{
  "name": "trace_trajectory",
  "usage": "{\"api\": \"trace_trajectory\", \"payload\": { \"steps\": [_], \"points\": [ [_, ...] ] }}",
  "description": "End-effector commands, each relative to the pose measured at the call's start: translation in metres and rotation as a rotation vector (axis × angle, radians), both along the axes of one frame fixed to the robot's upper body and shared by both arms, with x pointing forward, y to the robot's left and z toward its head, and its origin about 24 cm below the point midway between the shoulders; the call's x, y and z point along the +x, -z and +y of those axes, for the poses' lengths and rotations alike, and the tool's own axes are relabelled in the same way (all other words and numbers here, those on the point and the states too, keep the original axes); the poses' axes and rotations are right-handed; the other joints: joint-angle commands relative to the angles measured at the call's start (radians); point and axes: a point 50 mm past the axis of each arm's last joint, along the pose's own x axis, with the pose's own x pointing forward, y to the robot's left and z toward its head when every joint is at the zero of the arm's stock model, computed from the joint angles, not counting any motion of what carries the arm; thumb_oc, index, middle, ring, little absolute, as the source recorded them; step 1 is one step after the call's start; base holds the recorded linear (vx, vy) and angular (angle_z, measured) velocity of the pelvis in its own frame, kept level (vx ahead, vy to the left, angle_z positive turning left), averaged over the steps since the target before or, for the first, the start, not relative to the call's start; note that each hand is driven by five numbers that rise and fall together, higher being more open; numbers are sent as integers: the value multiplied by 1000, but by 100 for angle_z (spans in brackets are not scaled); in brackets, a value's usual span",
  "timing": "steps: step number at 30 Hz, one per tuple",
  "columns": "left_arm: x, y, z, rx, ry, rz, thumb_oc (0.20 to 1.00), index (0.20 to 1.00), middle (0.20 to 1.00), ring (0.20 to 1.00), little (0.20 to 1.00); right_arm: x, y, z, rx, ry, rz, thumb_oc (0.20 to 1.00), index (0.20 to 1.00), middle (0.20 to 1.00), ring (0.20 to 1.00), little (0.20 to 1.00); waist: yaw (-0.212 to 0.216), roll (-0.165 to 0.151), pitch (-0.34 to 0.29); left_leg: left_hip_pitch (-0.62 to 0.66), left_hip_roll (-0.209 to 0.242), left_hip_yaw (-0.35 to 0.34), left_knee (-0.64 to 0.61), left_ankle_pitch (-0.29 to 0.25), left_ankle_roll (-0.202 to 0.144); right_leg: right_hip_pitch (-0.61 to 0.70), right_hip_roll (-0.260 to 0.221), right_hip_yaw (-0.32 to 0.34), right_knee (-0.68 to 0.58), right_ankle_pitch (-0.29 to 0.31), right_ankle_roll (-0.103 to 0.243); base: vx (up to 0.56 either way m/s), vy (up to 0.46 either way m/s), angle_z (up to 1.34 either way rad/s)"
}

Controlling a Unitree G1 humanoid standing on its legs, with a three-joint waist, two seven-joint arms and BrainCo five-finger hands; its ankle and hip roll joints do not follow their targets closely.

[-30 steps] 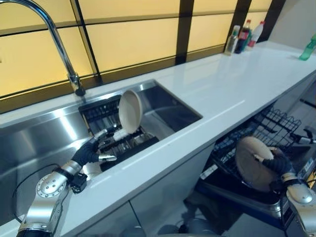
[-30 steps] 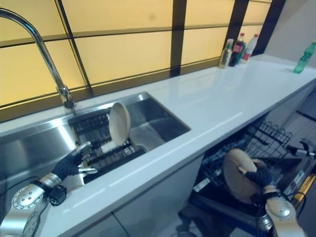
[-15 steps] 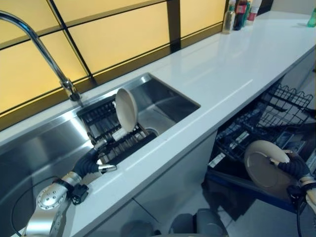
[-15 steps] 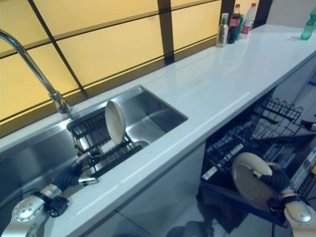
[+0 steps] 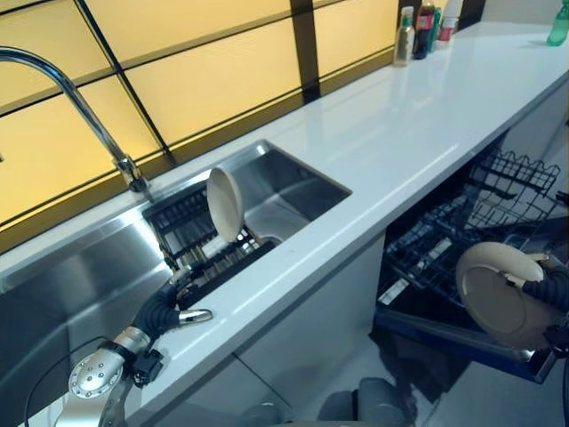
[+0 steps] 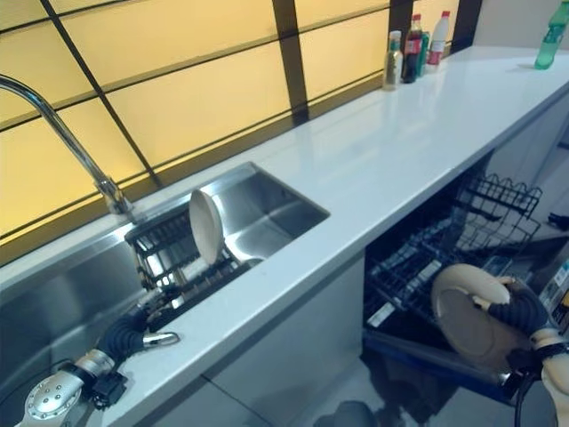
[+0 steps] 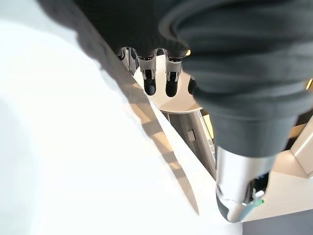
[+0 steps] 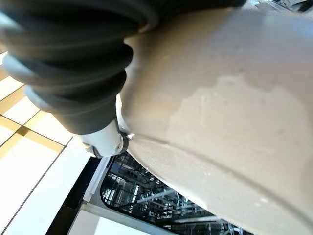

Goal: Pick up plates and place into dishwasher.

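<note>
counter: long white glossy countertop (image 5: 400, 133) runs from lower left to upper right of the eye views
sink: stainless steel sink basin (image 5: 293, 191) set in the counter, left of centre; curved chrome tap (image 5: 80, 98) behind it at upper left
dishwasher: open black wire dishwasher rack (image 5: 462, 231) under the counter edge, right side of the frame
sink rack: black wire dish rack (image 5: 191, 236) inside the sink, below the tap
held plate: round beige ceramic plate (image 5: 498, 298) at lower right, tilted face toward the camera, just in front of and over the near edge of the dishwasher rack; whether it touches the rack, can't tell
sink plate: second round beige plate (image 5: 224, 205) stands on edge in the sink rack, upright
right hand: right hand (image 6: 520, 311) at the lower right edge, fingers curled over the held plate's rim, gripping it; right wrist view shows the plate's face (image 8: 234, 112) pressed close against the hand
left hand: left hand (image 5: 182, 298) at lower left, resting at the counter's front lip by the sink rack, fingers loosely extended, nothing in it; apart from the sink plate
bottles: cluster of small bottles (image 5: 425, 22) at top right on the counter's far end, green bottle (image 6: 549, 36) further right
</note>
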Motion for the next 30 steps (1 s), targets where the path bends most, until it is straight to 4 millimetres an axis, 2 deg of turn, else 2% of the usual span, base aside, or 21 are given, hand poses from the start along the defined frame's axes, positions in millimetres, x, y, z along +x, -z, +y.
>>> {"api": "trace_trajectory", "payload": {
  "steps": [1,6,11,14,21,26,30],
  "points": [
    [-5,5,-6,23,19,5,1000,1000,1000,1000,1000,19,-70,0,-97,-21,-290,200,200,200,200,200,39,-37,7,-225,1,-93,96,193,5,115,18,-37,-214,95,6,-38,-18,3],
    [2,1,-8,20,17,-20,1000,1000,1000,1000,1000,25,-97,6,-20,-28,-433,200,200,200,200,200,42,-37,33,-253,11,-103,101,207,-1,90,15,-53,-205,98,4,-35,-3,7],
    [7,-1,-14,-2,17,-38,1000,1000,1000,1000,1000,26,-122,10,-23,-35,-517,200,200,200,200,200,37,-26,55,-273,14,-105,96,222,-9,60,4,-61,-192,101,6,-32,46,8],
    [15,-6,-19,-19,18,-66,1000,1000,1000,1000,1000,34,-138,15,-22,-38,-545,200,200,200,200,200,35,-10,79,-295,7,-104,88,232,-11,30,-8,-60,-187,108,11,-87,65,2],
    [38,-26,-31,-58,6,-157,1000,1000,1000,1000,1000,63,-158,35,-16,-78,-605,200,200,200,200,200,24,43,148,-368,-7,-102,77,258,-24,-78,-32,-54,-154,110,26,-152,69,3],
    [58,-43,-36,-78,-12,-229,1000,1000,1000,1000,1000,80,-186,43,-50,-81,-716,200,200,200,200,200,20,80,199,-418,-12,-94,56,269,-30,-163,-45,-54,-136,110,35,-178,44,-2],
    [68,-58,-39,-89,-29,-288,1000,1000,1000,1000,1000,87,-202,51,-57,-80,-817,200,200,200,200,200,23,98,204,-501,-18,-89,42,272,-32,-285,-54,-51,-108,107,41,-197,14,1]
  ]
}}
